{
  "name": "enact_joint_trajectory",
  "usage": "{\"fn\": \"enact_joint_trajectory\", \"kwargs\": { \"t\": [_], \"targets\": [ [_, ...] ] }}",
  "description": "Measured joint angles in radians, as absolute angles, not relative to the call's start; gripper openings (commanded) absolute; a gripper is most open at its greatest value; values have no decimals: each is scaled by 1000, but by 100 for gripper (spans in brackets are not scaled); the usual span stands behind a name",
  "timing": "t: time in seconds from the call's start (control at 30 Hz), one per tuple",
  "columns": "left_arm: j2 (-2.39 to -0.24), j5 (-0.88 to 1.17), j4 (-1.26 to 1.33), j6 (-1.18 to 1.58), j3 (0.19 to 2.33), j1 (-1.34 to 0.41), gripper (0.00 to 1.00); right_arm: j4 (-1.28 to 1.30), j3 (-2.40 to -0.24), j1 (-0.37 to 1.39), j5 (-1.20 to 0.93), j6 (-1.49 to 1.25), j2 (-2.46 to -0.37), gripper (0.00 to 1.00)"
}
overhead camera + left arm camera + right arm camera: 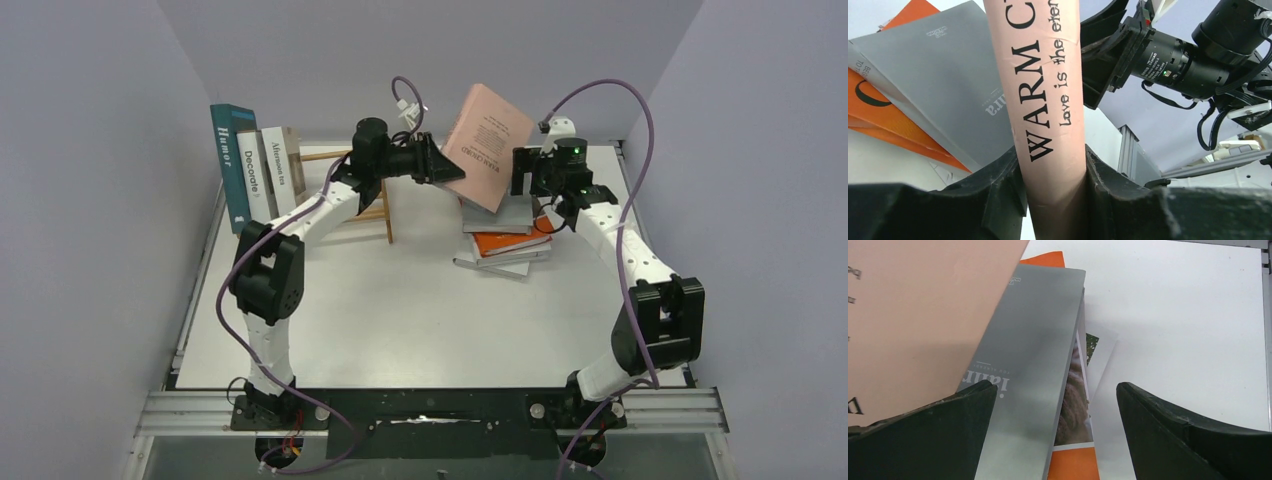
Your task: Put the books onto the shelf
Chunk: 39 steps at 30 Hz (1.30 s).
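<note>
Left gripper point(1054, 170) clamped on spine of pink book point(489, 140), book tilted in the air. Right gripper point(1057, 400) wide open over grey book point(1033, 335).

left arm point(300, 215): we see the elbow bent low, forearm reaching up and inward, wrist level.
left claw point(440, 166): we see both jaws pressed on the spine of the pink book point(490, 140), gripping it.
right arm point(630, 250): elbow out right, forearm angled inward.
right claw point(1055, 390): we see jaws spread wide, aimed inward.
</note>
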<state>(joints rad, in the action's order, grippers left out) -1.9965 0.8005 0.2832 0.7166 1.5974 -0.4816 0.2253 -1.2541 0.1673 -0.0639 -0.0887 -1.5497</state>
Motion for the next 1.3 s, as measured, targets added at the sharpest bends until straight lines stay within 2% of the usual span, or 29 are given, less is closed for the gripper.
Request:
{"fn": "enact_joint_trajectory", "kwargs": {
  "t": [0.07, 0.2, 0.33, 0.5, 0.7, 0.8, 0.97, 1.3],
  "targets": [
    [-1985, 793, 271, 709, 1597, -479, 22, 225, -1254, 168, -62, -89, -1546, 98],
    [-1948, 783, 252, 694, 1597, -476, 16, 224, -1254, 176, -54, -94, -1536, 98],
    [-1863, 749, 192, 665, 1597, -474, 0, 221, -1254, 187, -40, -109, -1504, 98],
    [-1667, 543, 47, 526, 1597, -482, 0, 210, -1227, 198, -14, -129, -1428, 98],
    [-1323, 122, 19, 366, 1457, -473, 0, 211, -1192, 198, 1, -145, -1360, 98],
    [-1224, -54, 28, 305, 1389, -434, 0, 210, -1187, 198, 0, -149, -1358, 98],
    [-1217, -200, 68, 259, 1232, -319, 0, 218, -1170, 198, -4, -159, -1358, 98],
    [-1352, -254, 72, 222, 1009, -261, 0, 227, -1166, 198, -9, -167, -1357, 98]
  ]
}}
